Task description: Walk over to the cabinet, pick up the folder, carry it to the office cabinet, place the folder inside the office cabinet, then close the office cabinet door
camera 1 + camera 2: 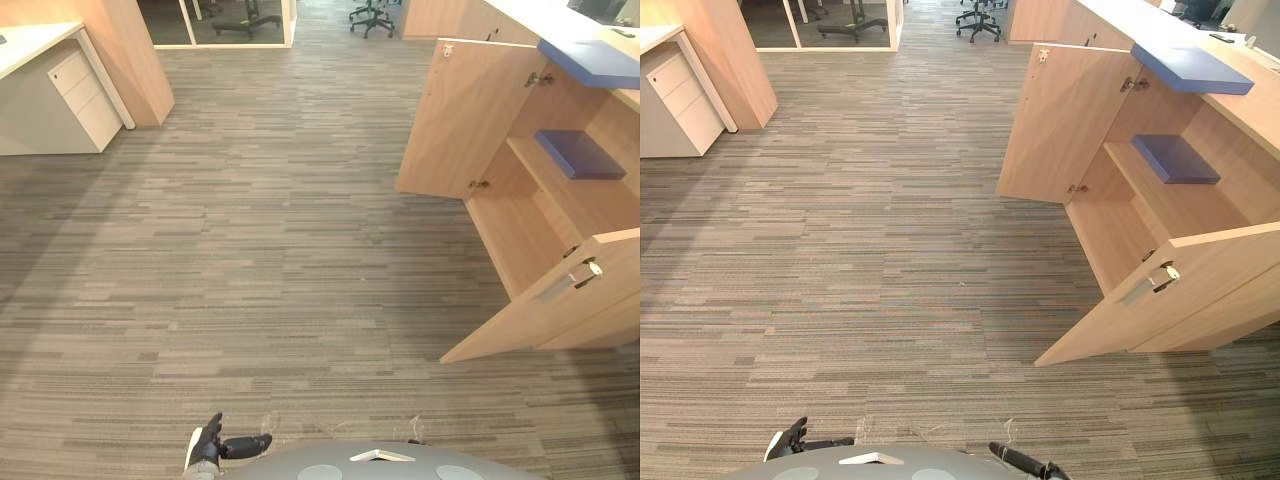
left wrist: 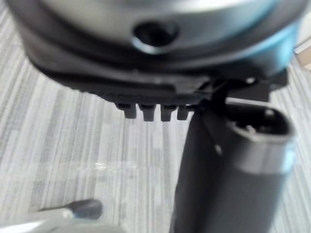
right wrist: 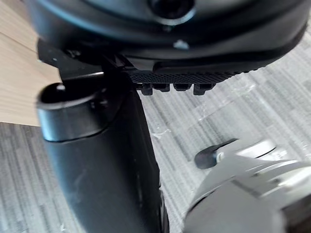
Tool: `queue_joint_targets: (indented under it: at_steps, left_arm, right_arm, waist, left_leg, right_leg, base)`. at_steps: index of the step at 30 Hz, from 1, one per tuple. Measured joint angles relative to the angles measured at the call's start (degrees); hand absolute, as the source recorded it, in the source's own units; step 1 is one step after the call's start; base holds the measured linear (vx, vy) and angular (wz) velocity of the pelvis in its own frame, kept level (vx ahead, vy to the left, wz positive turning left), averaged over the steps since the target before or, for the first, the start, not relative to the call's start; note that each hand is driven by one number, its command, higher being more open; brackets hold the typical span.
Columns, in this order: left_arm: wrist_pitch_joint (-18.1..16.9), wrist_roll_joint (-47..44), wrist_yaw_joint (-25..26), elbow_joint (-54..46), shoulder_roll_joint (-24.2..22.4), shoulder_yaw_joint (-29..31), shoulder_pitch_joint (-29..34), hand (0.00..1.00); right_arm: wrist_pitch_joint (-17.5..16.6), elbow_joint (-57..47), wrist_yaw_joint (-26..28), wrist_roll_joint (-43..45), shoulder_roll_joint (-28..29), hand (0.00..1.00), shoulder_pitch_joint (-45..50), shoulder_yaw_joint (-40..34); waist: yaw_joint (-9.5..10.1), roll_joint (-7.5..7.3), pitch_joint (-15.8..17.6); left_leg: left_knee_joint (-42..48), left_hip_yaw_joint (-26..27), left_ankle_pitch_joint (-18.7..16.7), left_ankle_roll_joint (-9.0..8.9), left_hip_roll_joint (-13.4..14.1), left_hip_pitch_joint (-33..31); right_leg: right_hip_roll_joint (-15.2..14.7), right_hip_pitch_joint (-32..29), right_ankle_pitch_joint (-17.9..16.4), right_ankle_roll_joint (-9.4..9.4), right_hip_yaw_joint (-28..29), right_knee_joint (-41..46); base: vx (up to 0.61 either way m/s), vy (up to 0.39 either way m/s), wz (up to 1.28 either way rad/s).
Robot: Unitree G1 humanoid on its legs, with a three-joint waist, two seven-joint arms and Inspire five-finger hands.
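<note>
Both arms hang low by the robot's sides. The left robot hand (image 1: 212, 442) and the right robot hand (image 1: 1025, 463) have relaxed fingers and hold nothing.

The office cabinet (image 1: 520, 215) stands off to the robot's right with both doors swung wide. A blue folder (image 1: 580, 153) lies flat on the shelf (image 1: 545, 185) inside it. A second blue folder (image 1: 592, 60) lies on the worktop (image 1: 628, 97) above, one edge jutting past the front. I cannot tell which one the task means.

Either looks thin, light and fairly stiff, with a smooth cover that could slip in a loose pinch. I'd take the upper one by its overhanging edge, thumb beneath and fingers on top. The one on the shelf lies flush, so it would need sliding forward before anything could get under it.

The near door (image 1: 555, 300), with its metal latch (image 1: 583, 272), angles out across the approach and would have to be skirted. The far door (image 1: 465, 120) stands open beyond. A white drawer unit (image 1: 85, 95) sits well away to the left, and office chairs (image 1: 370, 15) stand far down the carpet (image 1: 260, 260).
</note>
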Motion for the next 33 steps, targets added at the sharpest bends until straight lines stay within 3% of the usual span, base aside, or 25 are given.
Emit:
queue_joint_targets:
  at_steps: [8, 13, 25, 30, 33]
  left_arm:
    - [0.3, -5.1, -3.8, -6.0, -1.3, -0.6, 1.6, 1.0]
    - [0.1, -8.8, -4.2, -11.8, -3.0, -1.9, 4.5, 1.0]
    - [0.1, -8.9, -4.3, -13.1, -4.2, -2.0, 4.6, 1.0]
    - [0.1, -9.4, -4.1, -13.1, -4.8, -1.7, 4.7, 1.0]
    - [0.2, -9.8, -3.4, -14.8, -5.4, -1.5, 6.2, 1.0]
  right_arm:
    - [0.0, 0.2, -0.1, -0.1, 1.7, 1.0, -3.3, -1.8]
    - [0.0, 0.2, -0.3, 0.2, 1.9, 1.0, -3.5, -2.0]
    - [0.7, -1.1, -1.1, 0.5, 3.2, 1.0, -3.6, -1.4]
    - [1.0, -11.9, -2.1, 0.3, 4.1, 1.0, 1.6, 9.8]
    - [1.2, -27.4, -2.4, -1.4, 5.1, 1.0, 9.7, 20.6]
  waist:
    - [0.27, 0.68, 1.1]
    - [0.75, 0.44, 1.2]
    - [1.28, -0.29, 1.0]
    - [1.23, -0.56, 0.7]
    - [1.04, -0.7, 0.7]
  left_leg:
    - [-0.5, -0.1, 0.0, 0.02, -0.4, 0.9]
    - [-2.9, -0.6, 1.5, 0.31, -0.6, 1.8]
    - [-3.9, -1.0, 1.9, 0.4, -0.7, 3.0]
    - [-3.9, 0.5, 1.8, 0.21, -0.5, 2.9]
    - [-3.9, 1.6, 1.5, -0.24, -0.2, 2.8]
  right_leg:
    - [-0.4, 1.1, -0.1, 0.1, -0.2, -0.7]
    - [-0.6, 1.2, -0.1, 0.13, -0.9, -0.8]
    - [-0.5, 2.6, 0.0, 0.27, -1.5, -1.7]
    - [-0.3, 1.8, 0.1, 0.28, -0.1, -1.7]
    - [-0.1, 1.5, 0.2, 0.34, 0.8, -1.7]
  base:
    - [-0.01, -0.002, 0.0]
    - [-0.03, -0.013, 0.06]
    - [-0.02, -0.012, 0.02]
    - [-0.05, -0.024, -0.13]
    - [-0.02, -0.028, -0.2]
